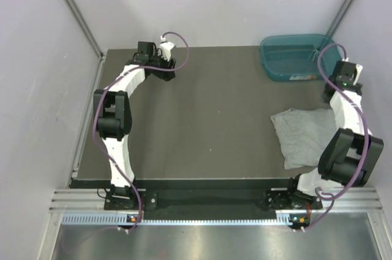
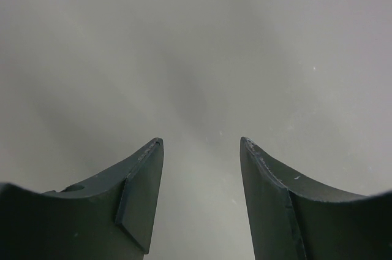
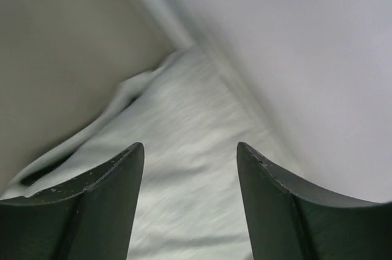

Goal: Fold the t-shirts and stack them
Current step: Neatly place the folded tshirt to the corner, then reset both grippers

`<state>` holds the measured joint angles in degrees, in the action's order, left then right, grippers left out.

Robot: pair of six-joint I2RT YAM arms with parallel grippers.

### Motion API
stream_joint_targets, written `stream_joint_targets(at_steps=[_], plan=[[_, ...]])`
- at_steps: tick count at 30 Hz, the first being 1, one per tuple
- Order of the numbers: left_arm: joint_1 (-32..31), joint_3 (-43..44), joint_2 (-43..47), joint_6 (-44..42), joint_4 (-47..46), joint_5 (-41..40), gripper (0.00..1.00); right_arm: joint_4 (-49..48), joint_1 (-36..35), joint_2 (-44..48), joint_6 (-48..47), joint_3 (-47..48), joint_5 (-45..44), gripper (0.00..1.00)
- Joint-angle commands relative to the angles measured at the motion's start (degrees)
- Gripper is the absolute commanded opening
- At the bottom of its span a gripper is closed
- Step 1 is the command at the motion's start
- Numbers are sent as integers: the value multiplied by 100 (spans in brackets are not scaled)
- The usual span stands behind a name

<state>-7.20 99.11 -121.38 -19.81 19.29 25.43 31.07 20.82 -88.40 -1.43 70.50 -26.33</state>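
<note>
One light grey t-shirt (image 1: pixel 303 134) lies rumpled and loosely folded on the dark table (image 1: pixel 208 119) at the right side, partly under my right arm. My right gripper (image 1: pixel 337 90) hovers at the shirt's far right corner. In the right wrist view its jaws (image 3: pixel 190 146) stand open well above the grey cloth (image 3: pixel 184 119), with nothing between them. My left gripper (image 1: pixel 166 62) is at the table's far left. The left wrist view shows it (image 2: pixel 202 143) open over bare table, holding nothing.
A teal plastic tub (image 1: pixel 297 57) stands at the back right corner, just beyond my right gripper. The right wall (image 3: pixel 306 57) runs close along the shirt's edge. White walls enclose the table on three sides.
</note>
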Motion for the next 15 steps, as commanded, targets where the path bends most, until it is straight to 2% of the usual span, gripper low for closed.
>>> stream_joint_targets(at_steps=[1,2,7,8,9,15], plan=[[8,-251,738,380,-259,-291,58,-257,-455,761,1646,-703,1015,63],[17,-321,817,521,-302,-397,58,-529,-708,841,1637,-835,981,69],[157,-1112,1669,1478,-338,-829,59,-979,-1036,1201,1287,-801,1401,71],[192,-1278,1844,1524,-312,-742,59,-1093,-1071,1307,1216,-827,1454,80],[280,-1628,2220,1620,-242,-715,59,-1303,-1080,1525,1094,-940,1620,99],[597,-2887,3813,1815,277,-986,62,-1885,-1089,2423,899,-1618,2369,100]])
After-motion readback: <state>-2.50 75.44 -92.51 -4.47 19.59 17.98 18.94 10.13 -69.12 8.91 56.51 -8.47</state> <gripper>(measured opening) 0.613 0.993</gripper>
